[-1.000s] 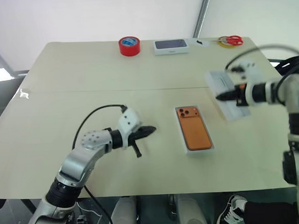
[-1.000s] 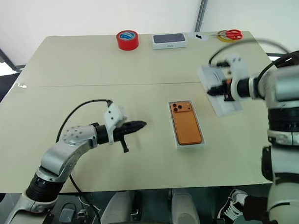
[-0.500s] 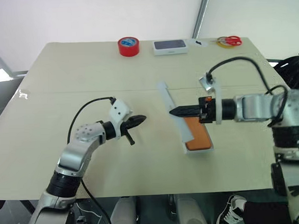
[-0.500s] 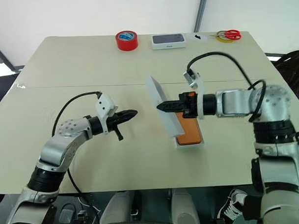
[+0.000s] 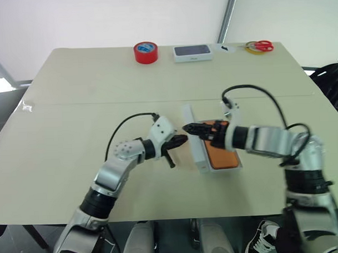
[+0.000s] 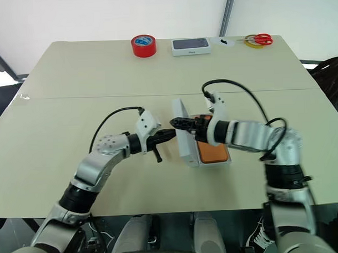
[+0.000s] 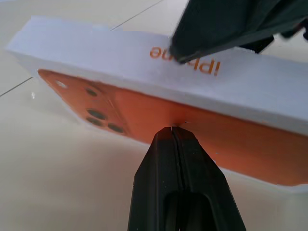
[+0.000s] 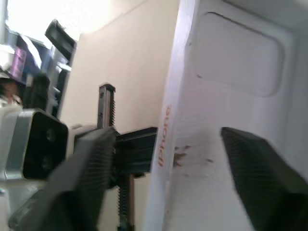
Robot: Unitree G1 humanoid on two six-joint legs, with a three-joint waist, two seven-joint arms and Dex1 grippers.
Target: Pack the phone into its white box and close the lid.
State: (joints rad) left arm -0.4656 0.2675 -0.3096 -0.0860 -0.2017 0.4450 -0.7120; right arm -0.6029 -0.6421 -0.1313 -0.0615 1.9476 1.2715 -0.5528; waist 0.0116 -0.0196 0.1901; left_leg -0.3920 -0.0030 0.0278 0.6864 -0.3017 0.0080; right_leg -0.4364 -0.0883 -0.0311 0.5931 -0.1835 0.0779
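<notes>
The orange phone point(image 5: 221, 153) lies back up in the white box point(image 5: 225, 169) at mid-table. The lid point(image 5: 196, 153) stands tilted on its long edge along the box's left side, with its orange-printed face point(image 7: 159, 113) turned toward my left arm. My left gripper point(image 5: 184, 139) is shut, and its tip touches that printed face. My right gripper point(image 5: 187, 127) is open at the lid's upper edge. Its fingers point(image 8: 260, 178) stand wide apart on either side of the lid's wall point(image 8: 216, 120).
At the table's far edge sit a red tape roll point(image 5: 146, 52), a white box with a dark phone picture point(image 5: 192, 52) and red-handled scissors point(image 5: 260, 45). Bare tabletop lies to the left of my left arm and to the right of the box.
My right gripper brought the lid left and down beside the box, then opened. My left gripper moved right until its tip met the lid's printed face.
</notes>
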